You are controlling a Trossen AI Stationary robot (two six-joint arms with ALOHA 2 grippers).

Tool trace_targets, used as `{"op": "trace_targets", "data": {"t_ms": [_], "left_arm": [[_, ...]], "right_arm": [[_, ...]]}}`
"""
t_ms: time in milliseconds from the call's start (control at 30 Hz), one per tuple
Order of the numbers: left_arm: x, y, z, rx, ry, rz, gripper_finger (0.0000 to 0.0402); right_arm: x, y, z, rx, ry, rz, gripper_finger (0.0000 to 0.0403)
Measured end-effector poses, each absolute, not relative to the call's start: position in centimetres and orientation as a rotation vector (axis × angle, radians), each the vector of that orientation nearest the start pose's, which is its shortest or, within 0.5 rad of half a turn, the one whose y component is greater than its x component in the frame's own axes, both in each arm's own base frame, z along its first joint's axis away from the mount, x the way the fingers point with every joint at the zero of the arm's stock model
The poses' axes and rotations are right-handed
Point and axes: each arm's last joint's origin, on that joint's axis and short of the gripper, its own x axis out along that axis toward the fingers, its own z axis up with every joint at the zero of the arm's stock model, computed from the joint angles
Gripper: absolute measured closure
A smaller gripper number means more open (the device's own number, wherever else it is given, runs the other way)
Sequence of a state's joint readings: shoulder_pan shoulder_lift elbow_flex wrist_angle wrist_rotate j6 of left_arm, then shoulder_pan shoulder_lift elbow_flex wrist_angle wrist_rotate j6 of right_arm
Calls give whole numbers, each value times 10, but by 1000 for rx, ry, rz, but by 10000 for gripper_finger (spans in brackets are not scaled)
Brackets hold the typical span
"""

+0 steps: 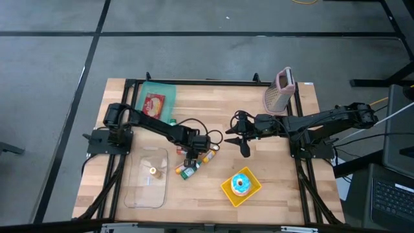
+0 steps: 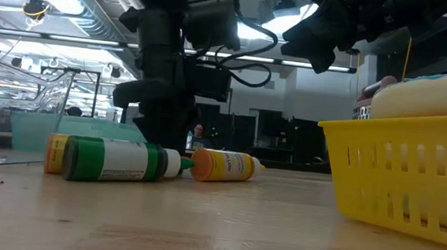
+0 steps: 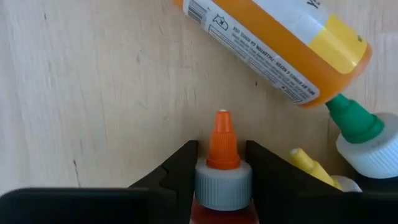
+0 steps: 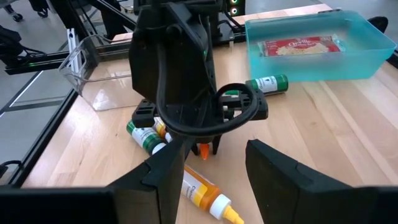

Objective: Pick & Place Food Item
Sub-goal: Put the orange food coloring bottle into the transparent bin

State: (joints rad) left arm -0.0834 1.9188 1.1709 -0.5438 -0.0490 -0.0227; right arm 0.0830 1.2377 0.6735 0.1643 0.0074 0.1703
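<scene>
Spanning the tabletop among several loose bottles, the left gripper grasps an orange-tipped bottle at its grey collar and should lift straight up, clear of the neighbouring orange bottle, while the right gripper waits released.

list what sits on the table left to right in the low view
green bottle → yellow bottle → yellow basket, holding a pale round food item
</scene>
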Motion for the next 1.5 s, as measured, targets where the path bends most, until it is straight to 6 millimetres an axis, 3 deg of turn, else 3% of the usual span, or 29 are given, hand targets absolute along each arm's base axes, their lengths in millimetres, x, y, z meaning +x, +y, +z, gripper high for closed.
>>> {"op": "trace_targets", "data": {"t_ms": [267,433,567,800,967,1100,1233,1333,1500], "left_arm": [[352,-24,152,113,1244,65,288],[348,-22,181,128,1141,160,289],[338,-26,220,120,983,264,289],[300,-67,302,186,552,471,289],[257,-117,336,240,319,615,289],[222,-156,337,267,193,714,289],[195,-185,318,255,95,696,289],[187,-196,301,211,73,654,289],[194,-204,270,226,81,651,289]], "right_arm": [[261,21,235,146,405,41,234],[261,21,235,145,406,38,234],[261,21,234,145,414,37,234],[260,22,233,148,422,44,234],[260,22,233,151,424,61,234],[260,22,233,150,424,63,234],[260,22,233,150,424,63,234],[260,22,234,154,423,63,234],[260,22,234,155,423,63,234]]}}
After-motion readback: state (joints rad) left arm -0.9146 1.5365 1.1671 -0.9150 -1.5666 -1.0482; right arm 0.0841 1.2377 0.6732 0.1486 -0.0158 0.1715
